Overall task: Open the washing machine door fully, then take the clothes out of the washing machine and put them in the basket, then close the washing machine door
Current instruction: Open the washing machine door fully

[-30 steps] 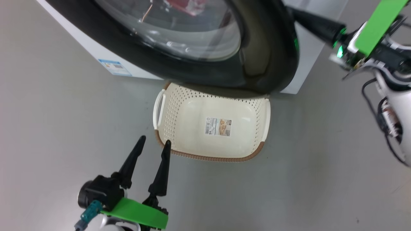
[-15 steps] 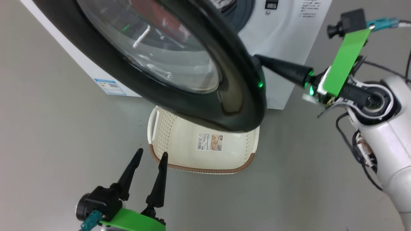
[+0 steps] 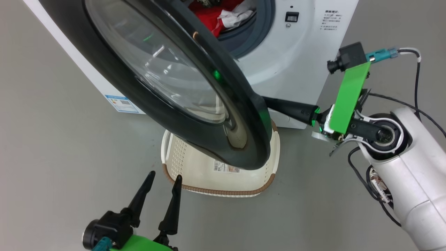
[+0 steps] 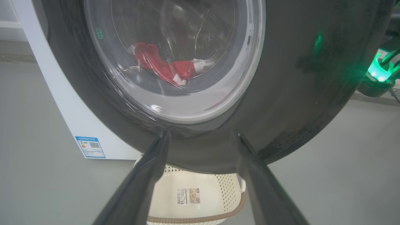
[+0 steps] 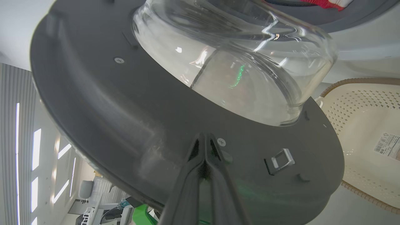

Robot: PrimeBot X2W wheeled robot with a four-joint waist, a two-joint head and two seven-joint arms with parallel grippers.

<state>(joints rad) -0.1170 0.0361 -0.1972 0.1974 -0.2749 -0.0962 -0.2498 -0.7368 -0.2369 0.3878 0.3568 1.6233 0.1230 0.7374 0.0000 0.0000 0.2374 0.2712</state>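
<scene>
- While its round opening stands uncovered, the washing machine (image 3: 299, 59) sits on a grey floor (image 3: 62, 157): white front-loader, blue label sticker (image 3: 123, 104) low on its front.
- Entry two, the washing machine door (image 3: 156, 80): swung partway out, hinge side toward the robot's left, free edge toward the right arm. It has a glossy black rim, and a clear glass bowl (image 5: 237, 62) bulges from its inner face. A metal latch hook (image 5: 279, 161) sits on the inner rim.
- Entry three, the clothes (image 3: 209, 15): red fabric with white pieces, lying inside the drum. They show at the opening in the head view and through the glass in the left wrist view.
- Entry four, the basket (image 3: 216, 191): cream, perforated, brown rim. It stands on the floor just before the machine, partly under the door's lower edge, with a barcode sticker (image 3: 224, 167) on its bottom.
- Entry five, the right gripper (image 5: 204, 137): fingers pressed together, pinching nothing. The tips are at the door's inner face, just below the glass bowl and near the latch hook, having reached in behind the free edge.
- Entry six, the left gripper (image 3: 165, 174): fingers spread wide, holding nothing. It is well above the floor near the basket's near-left corner, apart from it, pointing toward the door's outer face.
</scene>
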